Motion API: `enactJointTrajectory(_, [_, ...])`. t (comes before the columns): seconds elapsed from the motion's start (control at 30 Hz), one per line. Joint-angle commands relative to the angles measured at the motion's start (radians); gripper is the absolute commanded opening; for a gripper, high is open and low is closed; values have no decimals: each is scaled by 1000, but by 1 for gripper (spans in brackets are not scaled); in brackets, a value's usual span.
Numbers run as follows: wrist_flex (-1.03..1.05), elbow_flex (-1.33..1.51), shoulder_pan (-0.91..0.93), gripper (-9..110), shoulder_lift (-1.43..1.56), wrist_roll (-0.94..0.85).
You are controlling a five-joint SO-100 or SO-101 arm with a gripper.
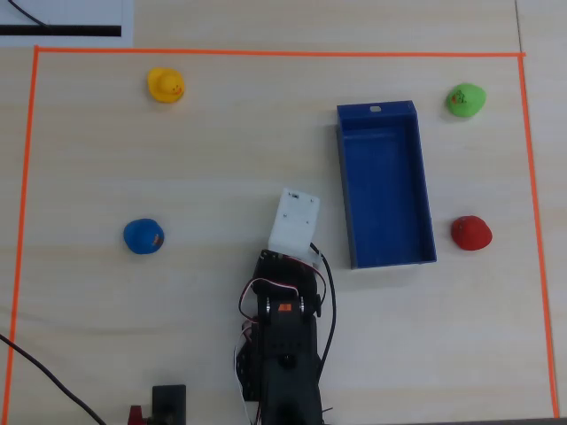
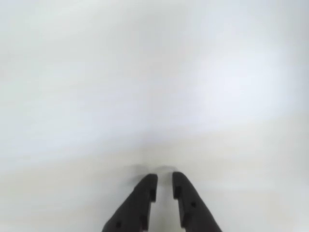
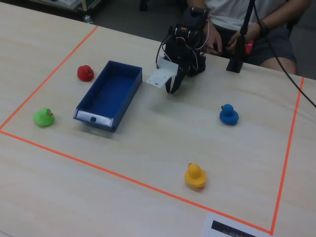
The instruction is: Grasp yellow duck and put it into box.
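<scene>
1. Orange tape border (image 1: 266, 53) framed the workspace; my arm (image 1: 283, 345) sat at the near edge in the overhead view, with bare table between the ducks.
2. Surface was a pale wood-grain table (image 1: 221, 159). A seated person (image 3: 247, 19) was behind my base in the fixed view.
3. My gripper (image 2: 164, 191) held nothing, fingertips nearly together with a narrow gap, low over the table.
4. Yellow duck (image 1: 166, 85) sat far from the gripper, upper left in the overhead view, near the tape.
5. Blue box (image 1: 386, 186) lay empty just right of my gripper; green duck (image 1: 465, 99), red duck (image 1: 470, 233) beyond it, blue duck (image 1: 143, 236) to the left.
</scene>
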Motion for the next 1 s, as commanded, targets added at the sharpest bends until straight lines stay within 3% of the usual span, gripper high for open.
enactJointTrajectory(0.0, [-126,-8,21,0,-80,-34])
enactJointTrajectory(0.17, [-348,-64,29,0,-202,-71])
enactJointTrajectory(0.47, [-621,-417,-11,2,-512,-135])
enactJointTrajectory(0.57, [-871,-414,-15,3,-607,-202])
enactJointTrajectory(0.7, [-1585,-198,-26,9,-749,-328])
enactJointTrajectory(0.73, [-1666,-164,-43,11,-762,-330])
enactJointTrajectory(0.97, [-1796,-129,-133,20,-836,-344])
